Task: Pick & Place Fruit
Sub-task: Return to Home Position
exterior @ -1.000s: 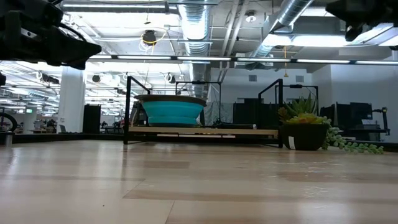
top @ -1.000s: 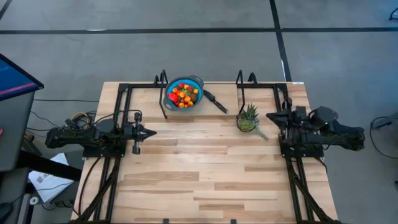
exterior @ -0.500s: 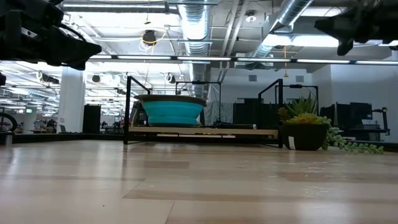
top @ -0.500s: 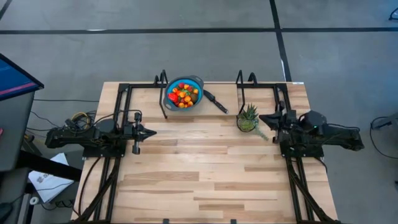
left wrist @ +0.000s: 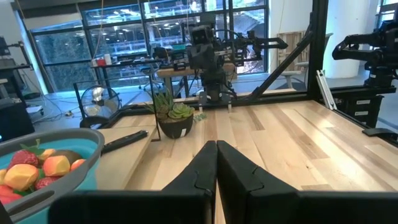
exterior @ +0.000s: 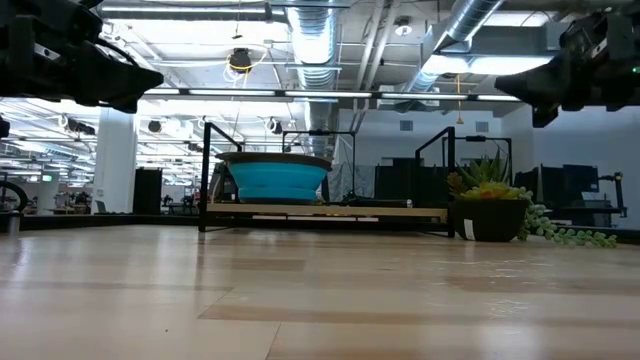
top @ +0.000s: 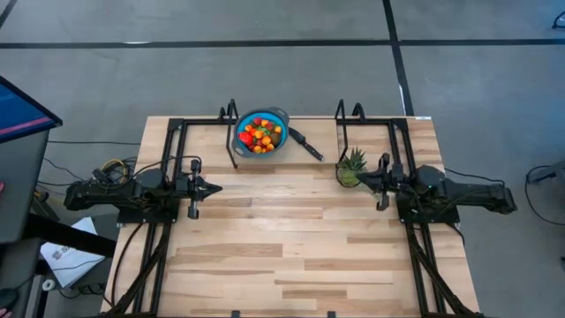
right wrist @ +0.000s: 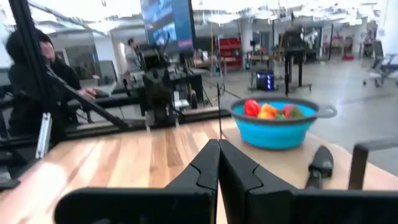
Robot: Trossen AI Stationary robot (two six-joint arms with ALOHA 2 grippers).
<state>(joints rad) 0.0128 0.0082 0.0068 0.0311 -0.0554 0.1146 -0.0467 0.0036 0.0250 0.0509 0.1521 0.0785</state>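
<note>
Fruit fills the bowl; left gripper and right gripper, beside the plant, are closed empty.

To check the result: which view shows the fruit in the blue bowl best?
The high view: looking straight down into the blue bowl, it shows the whole heap of fruit. The low view shows only the bowl's wall; the left wrist view cuts the heap off; the right wrist view, only its top.
</note>
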